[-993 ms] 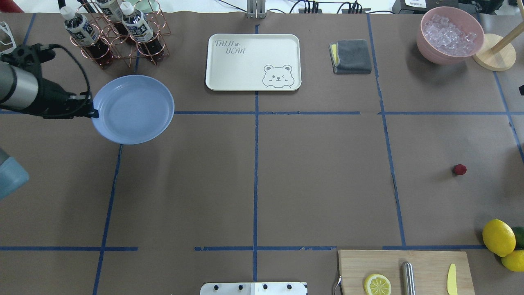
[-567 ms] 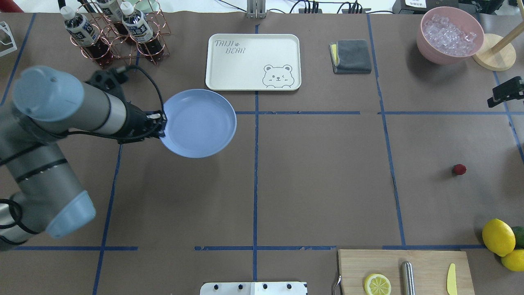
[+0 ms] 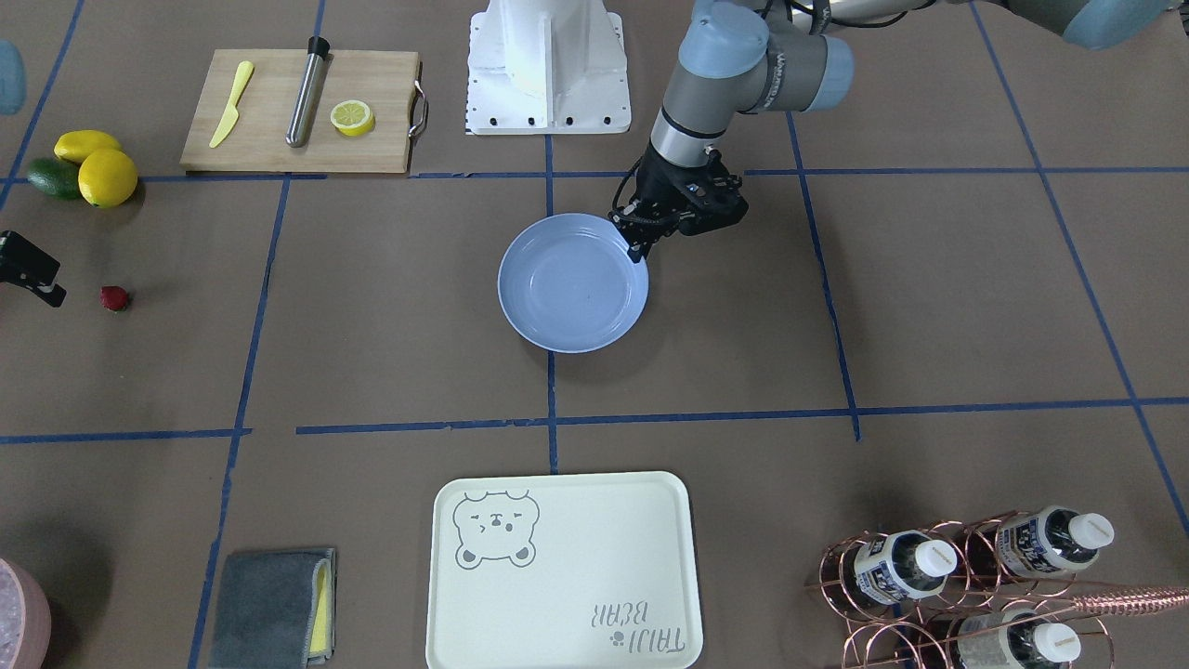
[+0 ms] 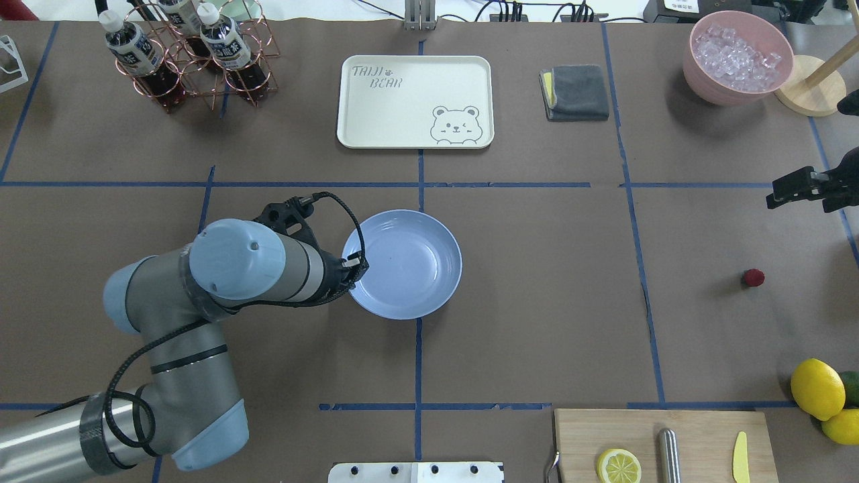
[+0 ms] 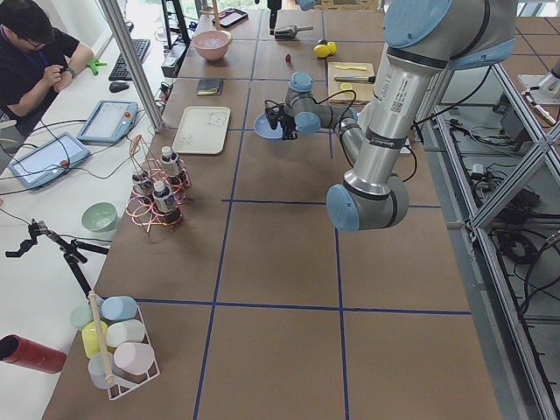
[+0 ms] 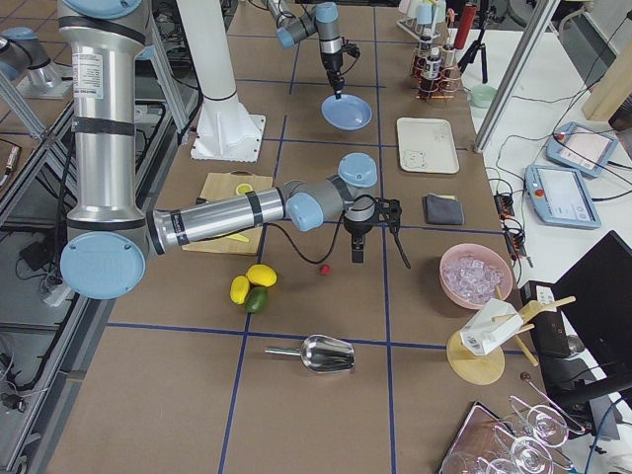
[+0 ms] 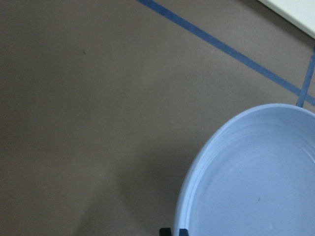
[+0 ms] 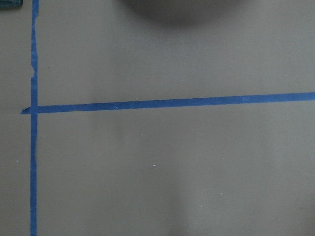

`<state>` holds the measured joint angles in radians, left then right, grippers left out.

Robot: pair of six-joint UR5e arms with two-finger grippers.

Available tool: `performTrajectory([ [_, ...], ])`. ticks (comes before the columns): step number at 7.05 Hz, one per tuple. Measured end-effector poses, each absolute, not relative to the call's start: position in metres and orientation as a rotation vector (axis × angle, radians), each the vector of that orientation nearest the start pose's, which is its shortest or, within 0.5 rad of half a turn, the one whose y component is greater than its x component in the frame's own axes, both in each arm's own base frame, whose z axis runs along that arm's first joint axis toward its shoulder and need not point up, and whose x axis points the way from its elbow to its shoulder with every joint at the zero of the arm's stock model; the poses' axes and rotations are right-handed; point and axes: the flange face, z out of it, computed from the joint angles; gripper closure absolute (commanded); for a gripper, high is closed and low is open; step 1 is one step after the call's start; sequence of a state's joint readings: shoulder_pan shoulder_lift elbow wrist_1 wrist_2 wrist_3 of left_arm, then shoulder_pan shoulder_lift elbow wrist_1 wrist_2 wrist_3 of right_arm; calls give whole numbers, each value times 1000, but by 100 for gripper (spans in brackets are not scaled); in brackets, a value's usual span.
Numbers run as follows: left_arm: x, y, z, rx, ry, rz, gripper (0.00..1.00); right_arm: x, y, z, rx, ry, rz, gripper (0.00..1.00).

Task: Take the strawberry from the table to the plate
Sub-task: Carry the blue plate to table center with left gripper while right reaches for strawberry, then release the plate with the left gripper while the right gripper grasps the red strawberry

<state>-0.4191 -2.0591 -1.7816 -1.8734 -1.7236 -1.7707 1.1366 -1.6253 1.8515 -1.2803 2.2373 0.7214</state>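
Observation:
The light-blue plate [image 4: 409,268] sits at the table's [image 4: 537,302] middle, and I cannot tell whether it rests on the table or hangs just above it. My left gripper [image 4: 357,265] is shut on the plate's [image 3: 571,288] left rim, with the fingertips [image 7: 170,231] at the rim in the left wrist view. The small red strawberry [image 4: 753,277] lies alone on the table at the right. My right gripper [image 4: 773,199] hovers beyond it, apart from it, and looks open. The front view shows the strawberry [image 3: 114,297] just beside the right gripper [image 3: 51,293].
Lemons and an avocado [image 4: 817,389] lie near the right front corner beside a cutting board [image 4: 698,429] with a lemon half, rod and knife. A bear tray [image 4: 416,100], grey cloth [image 4: 575,92], ice bowl [image 4: 738,57] and bottle rack [image 4: 194,60] line the far side.
My left arm has carried the plate from the far left to the table's middle and nearer to me. The right gripper has come in from the right edge toward the strawberry.

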Motion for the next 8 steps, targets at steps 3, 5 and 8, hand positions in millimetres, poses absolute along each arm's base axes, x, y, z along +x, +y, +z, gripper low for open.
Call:
performTrajectory([
  [3, 544, -358, 251, -25, 1024, -461, 0, -149, -465, 514, 40, -821, 113, 0],
  [5, 520, -366, 236, 7, 1058, -444, 0, -155, -460, 518, 31, -815, 105, 0],
  [8, 469, -407, 223, 49, 1091, -447, 0, -177, -441, 539, 16, -764, 63, 0],
])
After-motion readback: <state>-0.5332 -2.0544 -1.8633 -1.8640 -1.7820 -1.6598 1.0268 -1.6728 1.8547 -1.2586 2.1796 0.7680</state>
